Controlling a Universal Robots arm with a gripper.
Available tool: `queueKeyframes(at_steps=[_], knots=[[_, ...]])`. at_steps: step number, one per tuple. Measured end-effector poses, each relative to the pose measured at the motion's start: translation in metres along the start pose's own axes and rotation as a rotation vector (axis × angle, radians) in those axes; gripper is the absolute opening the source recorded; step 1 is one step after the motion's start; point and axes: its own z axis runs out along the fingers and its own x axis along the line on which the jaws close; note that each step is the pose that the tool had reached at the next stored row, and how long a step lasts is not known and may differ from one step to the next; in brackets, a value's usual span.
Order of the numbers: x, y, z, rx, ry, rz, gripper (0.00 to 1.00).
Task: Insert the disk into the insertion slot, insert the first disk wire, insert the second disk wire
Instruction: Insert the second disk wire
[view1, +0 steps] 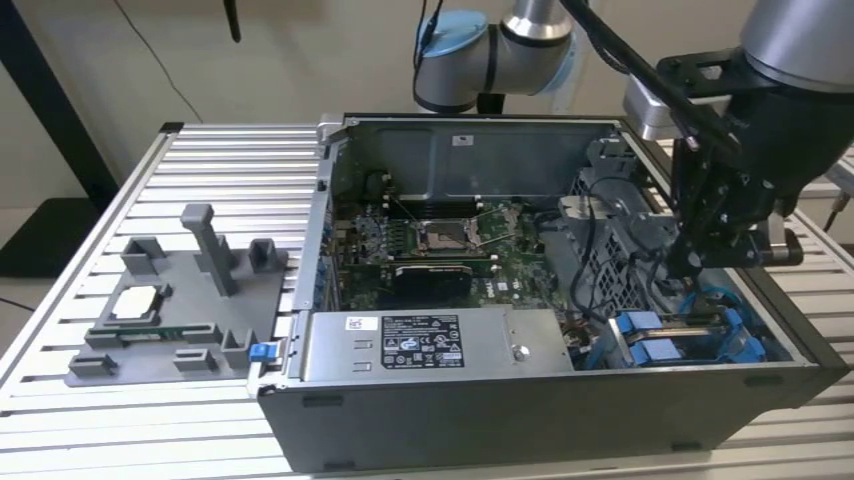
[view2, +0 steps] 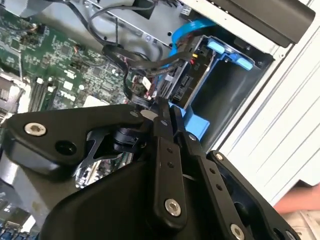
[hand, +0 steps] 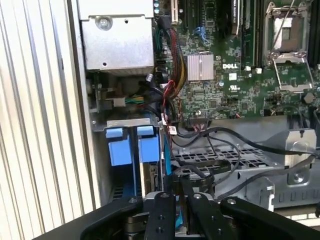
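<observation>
Your gripper (view2: 167, 114) pinches a black wire (view2: 145, 70) at the disk (view2: 192, 82), which sits in the insertion slot (view1: 694, 335) at the case's (view1: 534, 410) front corner.

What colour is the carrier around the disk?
Bright blue; the carrier around the disk shows best in the first wrist view.
</observation>
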Motion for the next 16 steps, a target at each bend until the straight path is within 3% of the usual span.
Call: queueKeyframes(at_steps=[1, 2, 9, 16], knots=[[0.0, 0.0, 0.0002, 0.0011, 0.0131, -0.002, 0.0], [0.0001, 0.0001, 0.0012, 0.0014, 0.0197, -0.003, 0.0], [0.001, 0.0, 0.0123, 0.0039, 0.0192, -0.007, 0.0], [0.0012, -0.0092, 0.0246, 0.0065, 0.0188, -0.008, 0.0]])
